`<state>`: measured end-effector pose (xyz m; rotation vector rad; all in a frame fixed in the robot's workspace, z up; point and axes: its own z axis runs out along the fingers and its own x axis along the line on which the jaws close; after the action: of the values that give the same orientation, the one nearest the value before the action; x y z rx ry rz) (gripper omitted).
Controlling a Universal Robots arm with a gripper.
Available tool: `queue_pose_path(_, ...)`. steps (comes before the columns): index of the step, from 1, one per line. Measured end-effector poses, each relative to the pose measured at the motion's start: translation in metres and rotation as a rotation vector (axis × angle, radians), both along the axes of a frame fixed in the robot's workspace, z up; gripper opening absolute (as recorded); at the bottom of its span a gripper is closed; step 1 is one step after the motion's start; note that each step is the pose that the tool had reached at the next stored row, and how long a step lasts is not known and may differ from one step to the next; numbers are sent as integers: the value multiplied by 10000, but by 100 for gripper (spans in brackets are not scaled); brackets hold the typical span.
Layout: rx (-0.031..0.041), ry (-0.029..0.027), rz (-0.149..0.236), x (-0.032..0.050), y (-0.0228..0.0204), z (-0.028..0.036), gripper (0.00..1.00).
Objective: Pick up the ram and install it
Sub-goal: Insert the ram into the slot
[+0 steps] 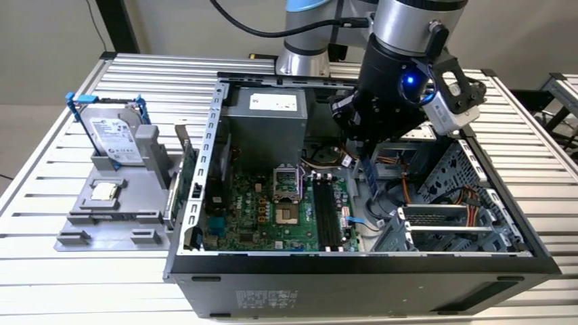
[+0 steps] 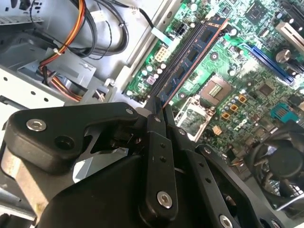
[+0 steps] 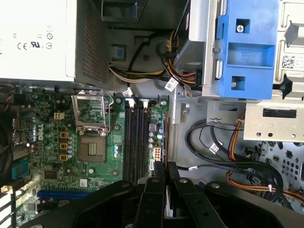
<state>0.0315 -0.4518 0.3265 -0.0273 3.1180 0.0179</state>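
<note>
gripper [image 2: 158, 110]: closest thing to your second wrist cam. black fingers [image 2: 155, 156] pinched narrow on one end of the ram, nothing else in them.
ram [image 2: 190, 52]: you're holding it edge-down by the end; it runs out from the fingertips by the motherboard's edge, to the side of the black slots [image 3: 135, 142]. it isn't touching a slot yet. not seated, as far as i can judge.
why the hold: gripping the end keeps the contact edge free for the slot, my read.
second wrist view: gives you the ram's dark-blue face and chips.
first wrist view: ram [image 3: 165, 142] is just a thin edge line beside the slots, good for alignment. also shows the cpu socket [image 3: 90, 128] and blue drive bracket [image 3: 247, 47].
exterior view: arm down inside the open case [image 1: 203, 169]; hard drive [image 1: 118, 139] parked on the grey stand outside, at the exterior view's left.
</note>
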Motion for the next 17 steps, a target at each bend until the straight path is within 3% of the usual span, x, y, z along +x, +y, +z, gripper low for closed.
queue_pose_path(11,-6,5,-280,3,19,-200,0)
queue_pose_path(17,-18,5,-516,-4,61,-310,0)
